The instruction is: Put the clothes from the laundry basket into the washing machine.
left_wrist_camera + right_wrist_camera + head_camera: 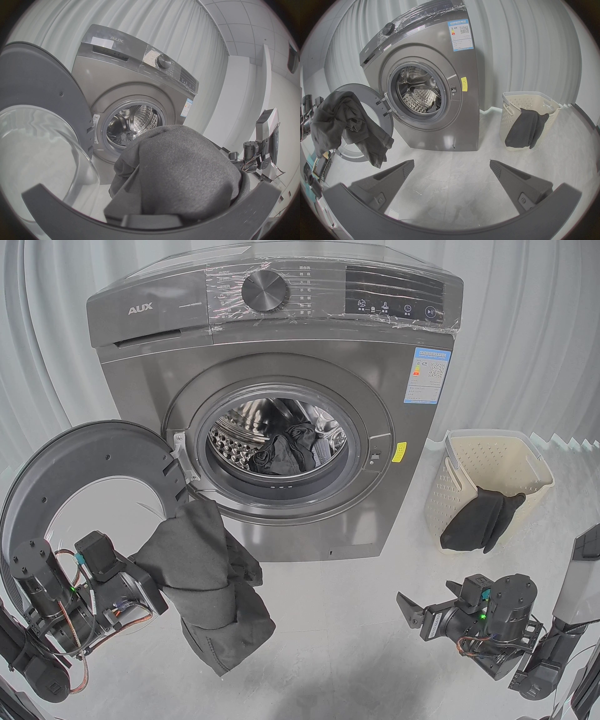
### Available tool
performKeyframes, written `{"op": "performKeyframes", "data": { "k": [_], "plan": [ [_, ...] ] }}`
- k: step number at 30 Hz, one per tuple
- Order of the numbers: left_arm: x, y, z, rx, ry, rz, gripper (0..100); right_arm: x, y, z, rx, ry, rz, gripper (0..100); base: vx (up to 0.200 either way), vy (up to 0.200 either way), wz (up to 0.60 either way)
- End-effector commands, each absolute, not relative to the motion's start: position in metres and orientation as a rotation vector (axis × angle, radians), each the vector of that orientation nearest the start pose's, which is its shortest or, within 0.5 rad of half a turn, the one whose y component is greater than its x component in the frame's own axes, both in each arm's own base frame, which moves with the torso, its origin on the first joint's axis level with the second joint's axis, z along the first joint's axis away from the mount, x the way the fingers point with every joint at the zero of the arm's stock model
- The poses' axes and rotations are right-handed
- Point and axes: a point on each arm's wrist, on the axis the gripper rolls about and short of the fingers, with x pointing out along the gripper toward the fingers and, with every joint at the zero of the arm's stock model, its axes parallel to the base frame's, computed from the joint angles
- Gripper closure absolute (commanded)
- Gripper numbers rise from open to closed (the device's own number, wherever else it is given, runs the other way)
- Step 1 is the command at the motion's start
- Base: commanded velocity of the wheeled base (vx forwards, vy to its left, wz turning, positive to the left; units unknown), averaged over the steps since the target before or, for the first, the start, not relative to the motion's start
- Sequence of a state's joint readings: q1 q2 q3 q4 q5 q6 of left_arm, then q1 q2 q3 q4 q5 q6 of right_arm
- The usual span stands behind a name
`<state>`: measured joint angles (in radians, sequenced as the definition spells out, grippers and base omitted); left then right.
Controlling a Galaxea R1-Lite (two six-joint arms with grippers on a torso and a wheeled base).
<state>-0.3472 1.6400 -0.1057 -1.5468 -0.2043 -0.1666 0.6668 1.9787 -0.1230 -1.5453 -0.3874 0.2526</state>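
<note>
Head view: left claw (156, 585) tight on garment (206, 577) beside open door (81, 452), right claw (409, 607) spread.

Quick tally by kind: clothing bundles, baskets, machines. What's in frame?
Dark clothing bundles: 3 (drum bundle inside the machine, held garment hanging from the left gripper, draped garment over the basket's rim)
Laundry basket: 1
Washing machine: 1
Total: 5
</note>
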Motion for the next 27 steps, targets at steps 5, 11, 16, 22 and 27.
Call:
{"op": "performKeyframes", "data": {
  "k": [5,11,16,22,27],
  "plan": [
    [0.194,-0.074,0.126,-0.166,0.048,-0.548,100,0.186,0.15,0.048,0.085,0.329,0.25,0,0.08,0.0,0.0],
    [0.194,-0.075,0.125,-0.161,0.049,-0.549,100,0.183,0.159,0.053,0.117,0.304,0.26,0,0.0,0.0,0.2],
    [0.193,-0.074,0.125,-0.16,0.05,-0.548,100,0.181,0.16,0.052,0.122,0.311,0.268,0,0.0,0.0,0.48],
    [0.192,-0.074,0.125,-0.158,0.053,-0.549,100,0.181,0.159,0.051,0.124,0.312,0.265,0,0.0,0.0,0.0],
    [0.192,-0.074,0.125,-0.157,0.051,-0.549,100,0.184,0.159,0.051,0.126,0.311,0.257,0,0.0,0.0,0.0]
  ]
}}
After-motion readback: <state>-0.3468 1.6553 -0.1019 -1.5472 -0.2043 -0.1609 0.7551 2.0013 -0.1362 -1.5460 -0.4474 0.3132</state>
